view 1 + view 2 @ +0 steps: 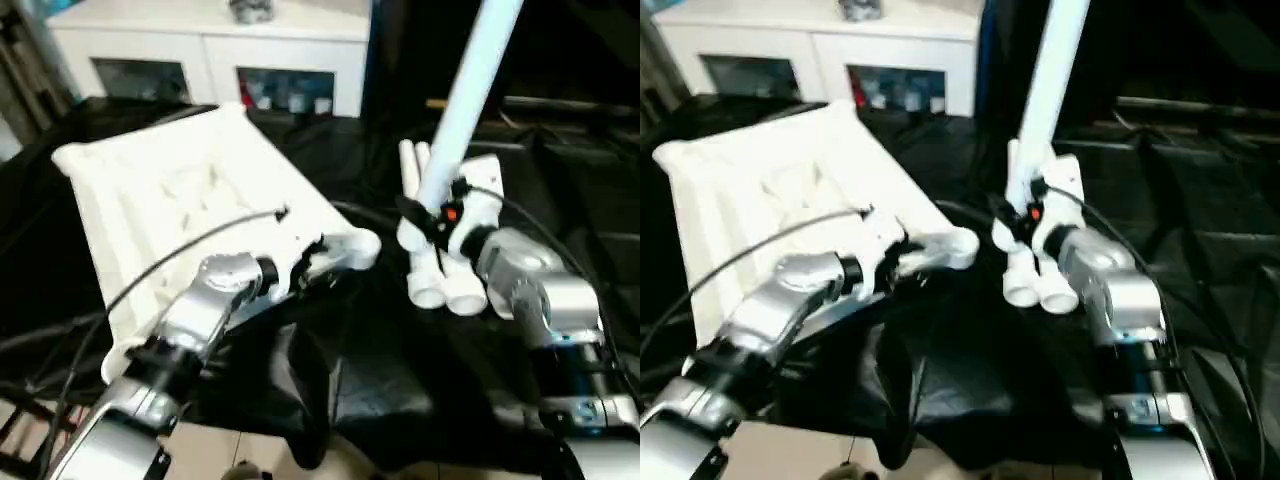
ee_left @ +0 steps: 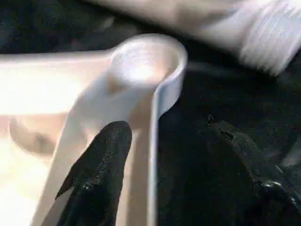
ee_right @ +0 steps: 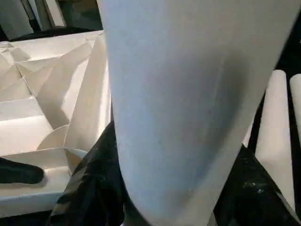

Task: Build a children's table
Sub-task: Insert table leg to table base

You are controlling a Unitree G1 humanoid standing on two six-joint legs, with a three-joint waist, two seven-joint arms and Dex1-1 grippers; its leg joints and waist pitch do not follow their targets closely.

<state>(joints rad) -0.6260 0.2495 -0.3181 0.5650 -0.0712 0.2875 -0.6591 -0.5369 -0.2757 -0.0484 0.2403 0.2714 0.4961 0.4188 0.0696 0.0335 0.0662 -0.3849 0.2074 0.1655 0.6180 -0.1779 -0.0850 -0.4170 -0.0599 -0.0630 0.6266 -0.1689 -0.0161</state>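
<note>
The white tabletop (image 1: 170, 200) lies ribbed side up on black cloth, tilted toward the left. Its near right corner socket (image 1: 355, 248) points at the legs. My left gripper (image 1: 310, 262) sits at that corner, open, straddling the rim: one finger (image 2: 99, 174) rests inside the wall and the other stands well off outside it. My right gripper (image 1: 440, 215) is shut on a long white leg (image 1: 470, 90), which rises steeply up and to the right. In the right wrist view this leg (image 3: 188, 103) sits between both black fingers. More white legs (image 1: 445, 285) lie beside the right gripper.
A white cabinet with glass doors (image 1: 210, 60) stands behind the tabletop. Black cloth (image 1: 400, 370) covers the work surface, and pale floor (image 1: 230, 450) shows below its front edge. Black cables (image 1: 150, 265) arc over my left forearm.
</note>
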